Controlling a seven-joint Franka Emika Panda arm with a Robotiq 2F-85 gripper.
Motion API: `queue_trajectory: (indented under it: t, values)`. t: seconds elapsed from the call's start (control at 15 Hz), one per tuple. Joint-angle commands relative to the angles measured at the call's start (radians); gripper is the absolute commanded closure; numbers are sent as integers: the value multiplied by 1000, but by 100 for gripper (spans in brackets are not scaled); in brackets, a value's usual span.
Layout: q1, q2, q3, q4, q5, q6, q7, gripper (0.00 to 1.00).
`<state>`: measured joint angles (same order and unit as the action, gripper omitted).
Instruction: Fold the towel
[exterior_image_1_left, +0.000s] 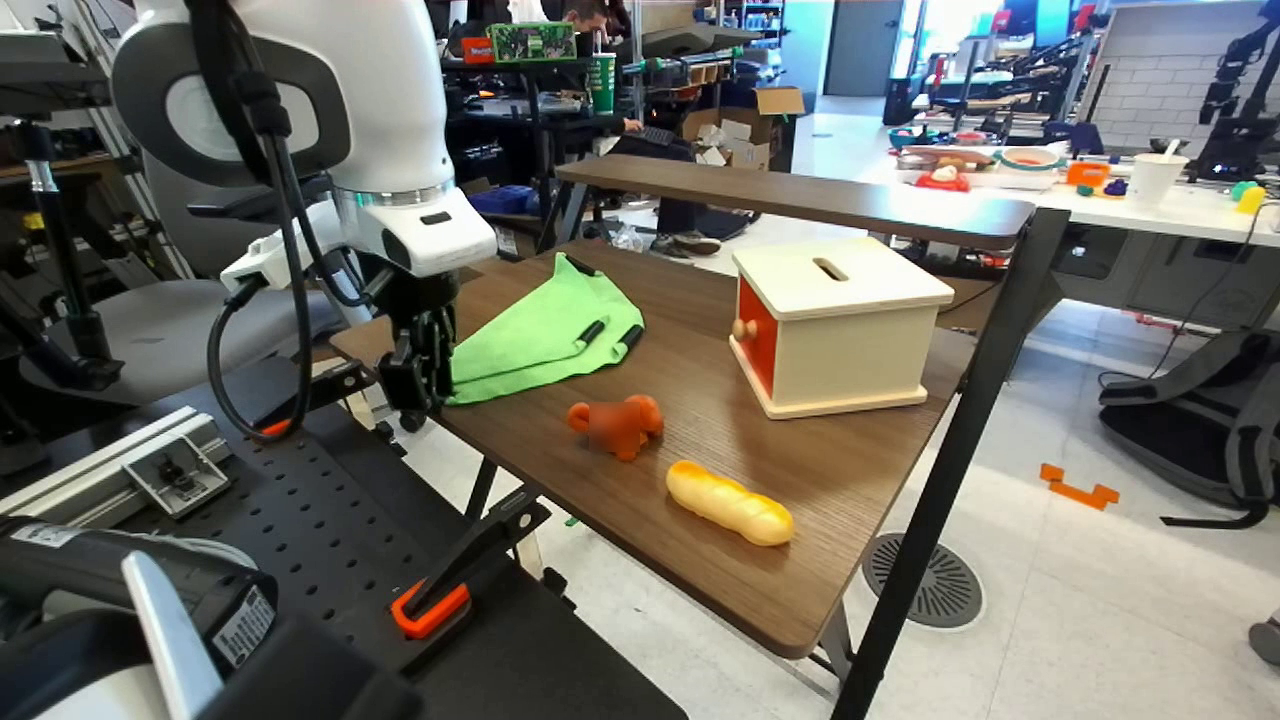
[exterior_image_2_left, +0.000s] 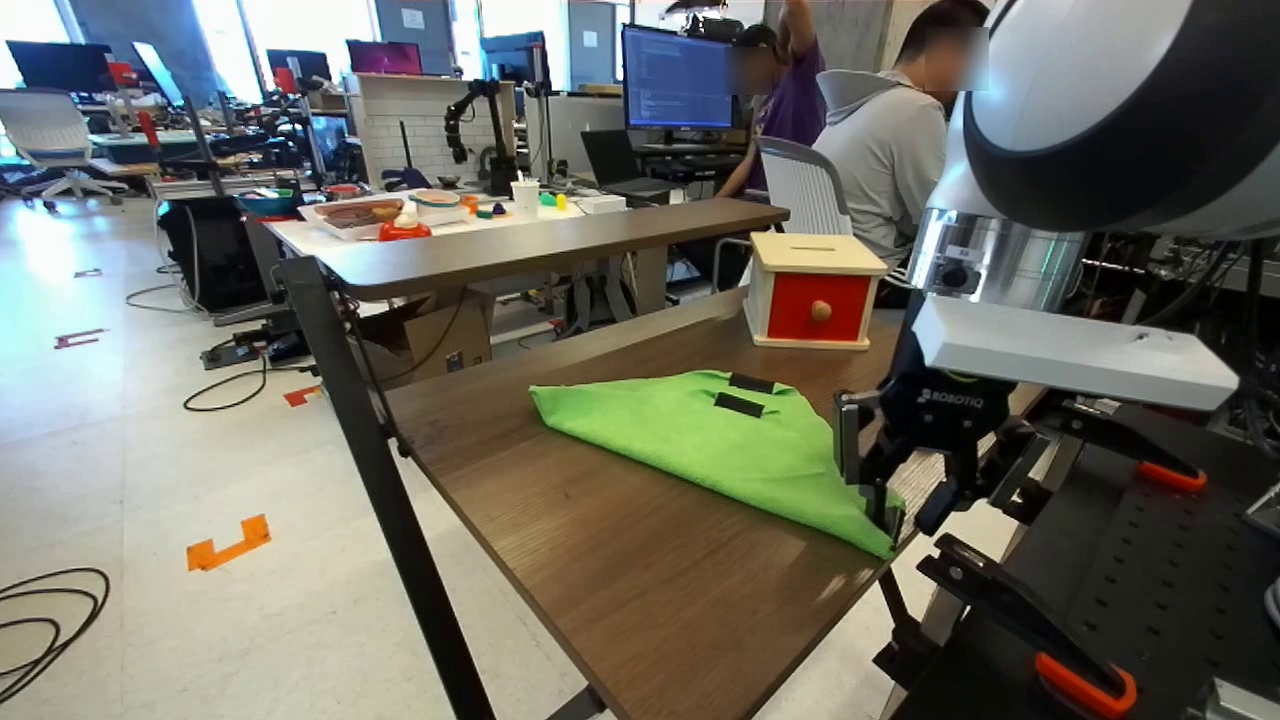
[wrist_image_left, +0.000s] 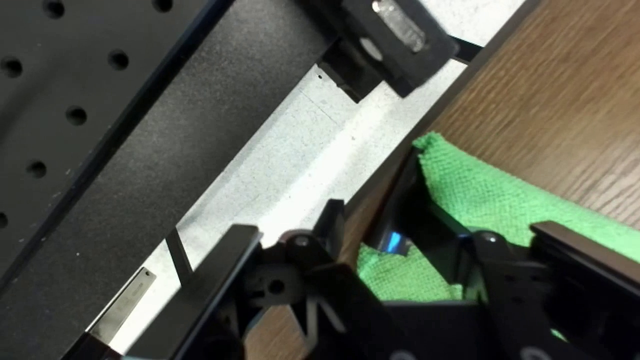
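A green towel (exterior_image_1_left: 540, 325) with black strips at its corners lies folded over on the brown table (exterior_image_2_left: 640, 590). It also shows in an exterior view (exterior_image_2_left: 690, 440), where one corner reaches the table edge beside the robot base. My gripper (exterior_image_2_left: 908, 515) points down at that corner, and it also shows in an exterior view (exterior_image_1_left: 425, 380). In the wrist view my gripper (wrist_image_left: 382, 225) has its fingers apart. One finger is over the towel (wrist_image_left: 505, 200) at its corner; the other is by the table edge. Whether the fingertips touch the towel cannot be told.
A wooden box (exterior_image_1_left: 860, 345) with a red front (exterior_image_2_left: 820, 307) stands on the table. An orange toy (exterior_image_1_left: 618, 425) and a yellow bread toy (exterior_image_1_left: 728, 504) lie near the front. A raised shelf (exterior_image_1_left: 800, 195) spans the back. Orange-handled clamps (exterior_image_1_left: 430, 610) sit on the black base plate (exterior_image_1_left: 330, 540).
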<state>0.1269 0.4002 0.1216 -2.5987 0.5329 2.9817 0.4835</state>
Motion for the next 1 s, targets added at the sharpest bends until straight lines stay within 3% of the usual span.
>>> queue_trajectory:
  t: [0.0,0.07,0.53,0.93]
  values:
    - [11,19,-8,27,-27,10,14,90]
    - [11,18,-8,33,-27,9,13,100]
    - [-9,-25,20,35,-10,-1,-9,98]
    - [-63,-146,140,-13,50,-37,-75,98]
